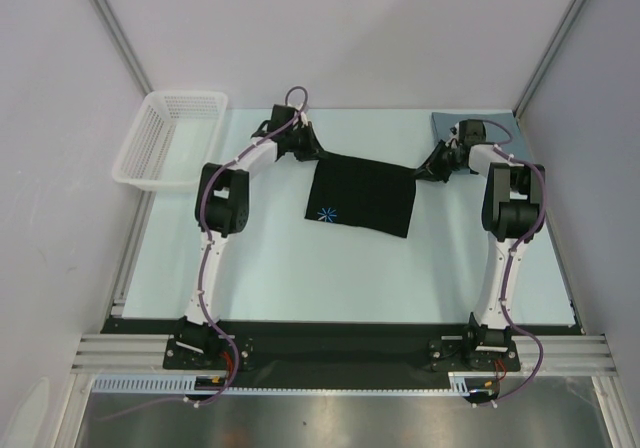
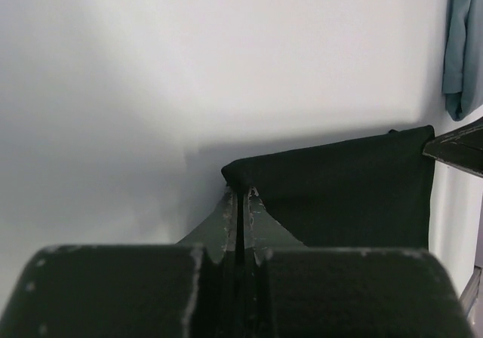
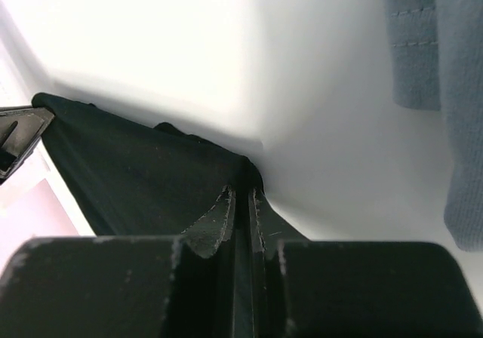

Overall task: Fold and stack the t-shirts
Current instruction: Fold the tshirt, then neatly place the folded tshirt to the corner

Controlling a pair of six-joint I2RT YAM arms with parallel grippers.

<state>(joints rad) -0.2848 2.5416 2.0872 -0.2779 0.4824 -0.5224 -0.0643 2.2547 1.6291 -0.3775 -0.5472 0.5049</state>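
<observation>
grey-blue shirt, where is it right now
In the top view the grey-blue shirt lies at the far right corner of the table, just behind the right claw, which pinches a corner of the black shirt.

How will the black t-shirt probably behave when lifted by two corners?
Probably floppy: the black t-shirt drapes between the left end effector and right end effector. Likely light: small pinches hold it. It could slip.

black t-shirt (image 1: 365, 196) (blue-white starburst (image 1: 326, 214)) | grey-blue t-shirt (image 1: 443, 121) | white basket (image 1: 142, 153)
</observation>
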